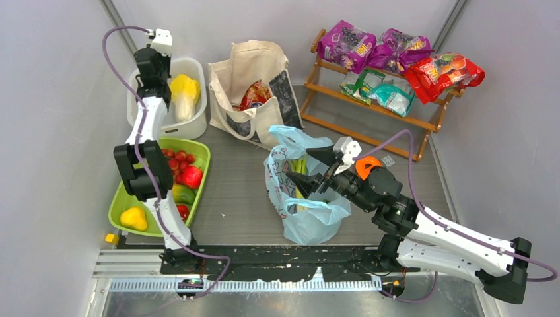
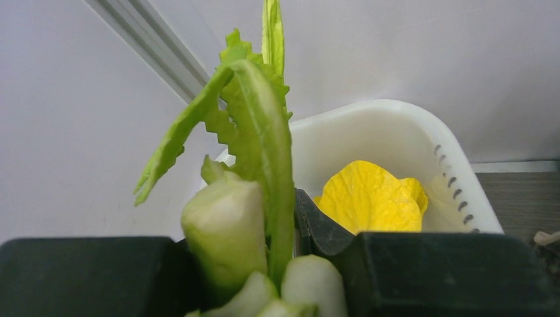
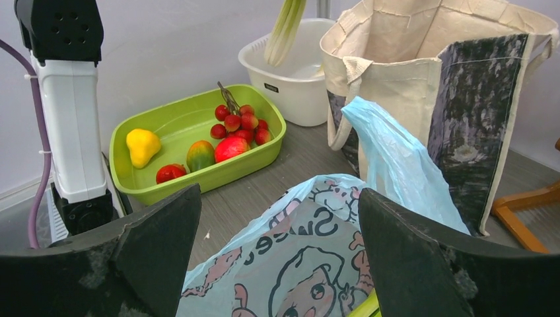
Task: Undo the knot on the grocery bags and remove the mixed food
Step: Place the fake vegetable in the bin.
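L end effector (image 2: 254, 257) pinches 1 stalk bunch (image 2: 259, 132); R end effector (image 3: 280, 224) spread above blue bag (image 3: 391, 153), by 1 tote (image 1: 247, 74).

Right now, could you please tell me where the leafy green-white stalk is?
The stalk is held in the left gripper over the white tub, far left in the top view, with the yellow vegetable lying in the tub just beyond it.

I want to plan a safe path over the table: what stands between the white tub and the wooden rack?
The cream canvas tote stands between the white tub and the wooden rack. The top view shows this.
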